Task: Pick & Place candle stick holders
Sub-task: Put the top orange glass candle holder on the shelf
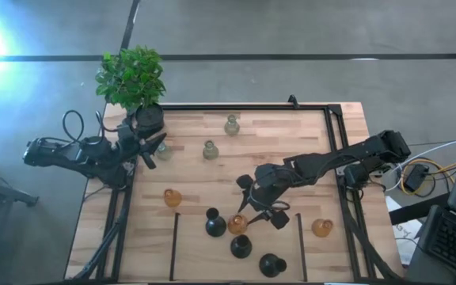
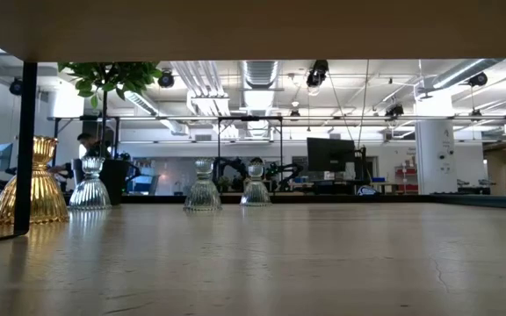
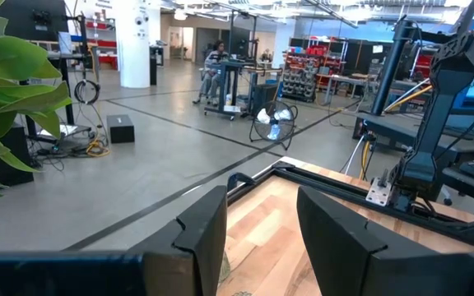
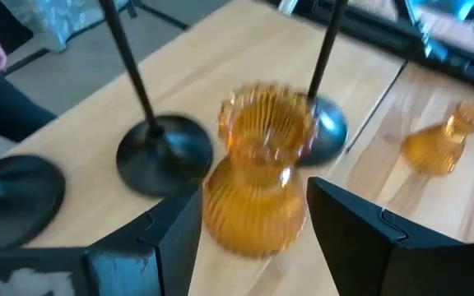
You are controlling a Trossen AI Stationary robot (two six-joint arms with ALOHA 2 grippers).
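Note:
My right gripper [image 1: 249, 212] is closing above an amber holder [image 1: 237, 224] [image 4: 257, 185] near the table's front middle. Three black holders [image 1: 214, 224] [image 1: 241, 246] [image 1: 272, 264] stand on their bases around it. Two more amber holders [image 1: 172, 197] [image 1: 321, 228] stand apart to the left and right. Three pale green-grey holders [image 1: 231, 124] [image 1: 210, 149] [image 1: 163, 150] stand toward the far side, and they also show in the low view [image 2: 202, 186]. My left gripper [image 1: 152, 148] [image 3: 257, 238] is open and empty at the far left, beside the leftmost pale holder. My right gripper does not yet hold the amber holder. The fingers slant down from the table's right and far side. The holder stands upright, cup end up. I cannot tell whether its base rests on the table.
A black pot with a green plant [image 1: 133, 79] stands at the far left corner, close to my left gripper. Two thin black bars [image 1: 174, 233] [image 1: 300, 236] mark off the front middle area. A black frame [image 1: 335, 127] runs along the table's far and right edges.

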